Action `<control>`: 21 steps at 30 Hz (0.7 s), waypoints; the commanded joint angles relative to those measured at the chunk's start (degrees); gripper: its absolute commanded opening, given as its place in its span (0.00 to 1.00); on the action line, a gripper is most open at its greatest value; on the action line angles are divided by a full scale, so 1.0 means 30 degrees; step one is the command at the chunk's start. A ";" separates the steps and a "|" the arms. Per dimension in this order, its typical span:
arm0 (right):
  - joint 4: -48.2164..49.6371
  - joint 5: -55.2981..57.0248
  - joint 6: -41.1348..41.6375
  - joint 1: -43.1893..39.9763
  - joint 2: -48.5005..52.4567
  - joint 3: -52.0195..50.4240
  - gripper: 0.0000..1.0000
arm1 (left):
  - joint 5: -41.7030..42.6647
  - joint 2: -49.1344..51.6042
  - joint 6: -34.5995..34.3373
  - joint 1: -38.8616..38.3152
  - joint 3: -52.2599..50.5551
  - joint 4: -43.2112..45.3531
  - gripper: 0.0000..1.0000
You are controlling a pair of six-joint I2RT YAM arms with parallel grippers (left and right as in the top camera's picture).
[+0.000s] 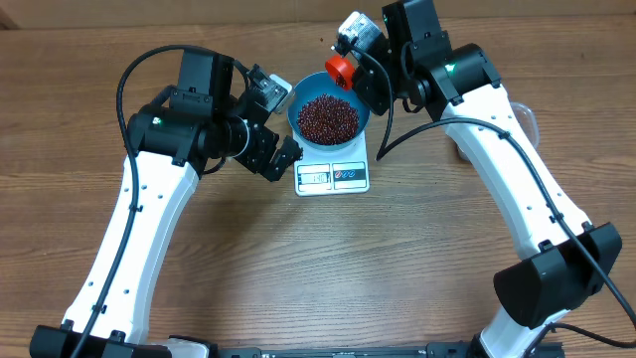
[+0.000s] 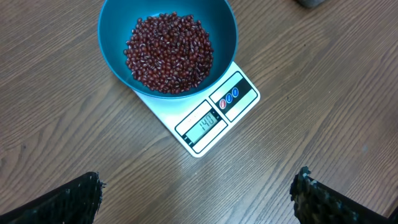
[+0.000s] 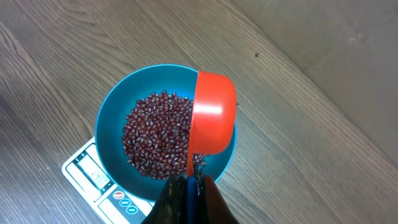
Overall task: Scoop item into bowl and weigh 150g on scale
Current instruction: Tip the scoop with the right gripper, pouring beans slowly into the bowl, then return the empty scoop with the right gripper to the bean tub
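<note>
Loose, light beans point(image 1: 328, 117) heaped in the blue bowl point(image 1: 294, 117) on the scale point(image 1: 332, 175) near the tabletop point(image 1: 328, 268) far edge likely spill easily, so the right hand point(image 3: 188, 180) clamps the orange scoop point(image 3: 211, 118) by its handle, while the left hand point(image 2: 199, 193) gapes empty.

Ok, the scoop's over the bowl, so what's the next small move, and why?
Probably draw the red scoop back with the right tool and fetch a small top-up of beans. The scale display seems to read 140, just short of target, and the scoop looks tipped over the blue bowl, likely emptied.
</note>
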 commanded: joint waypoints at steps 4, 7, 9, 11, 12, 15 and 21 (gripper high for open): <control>0.0124 0.0058 -0.0801 0.0058 0.0036 0.0648 0.04 | -0.0131 -0.0408 0.0364 0.0073 -0.0102 -0.0051 0.99; 0.0117 0.0058 -0.0954 0.0058 0.0036 0.0648 0.04 | -0.0131 -0.0408 0.0364 0.0073 -0.0102 -0.0051 1.00; 0.0102 0.0051 -0.1384 0.0058 0.0036 0.0648 0.04 | -0.0131 -0.0408 0.0364 0.0073 -0.0102 -0.0051 1.00; 0.0109 0.0051 -0.2135 0.0058 0.0036 0.0648 0.04 | -0.0131 -0.0408 0.0364 0.0073 -0.0102 -0.0051 0.99; 0.0109 0.0051 -0.2419 0.0058 0.0036 0.0648 0.04 | -0.0131 -0.0408 0.0364 0.0073 -0.0095 -0.0051 0.99; 0.0109 0.0051 -0.2594 0.0058 0.0036 0.0648 0.04 | -0.0131 -0.0408 0.0364 0.0073 -0.0095 -0.0051 1.00; 0.0117 0.0051 -0.2601 0.0058 0.0036 0.0648 0.04 | -0.0131 -0.0415 0.0364 0.0073 -0.0095 -0.0051 0.99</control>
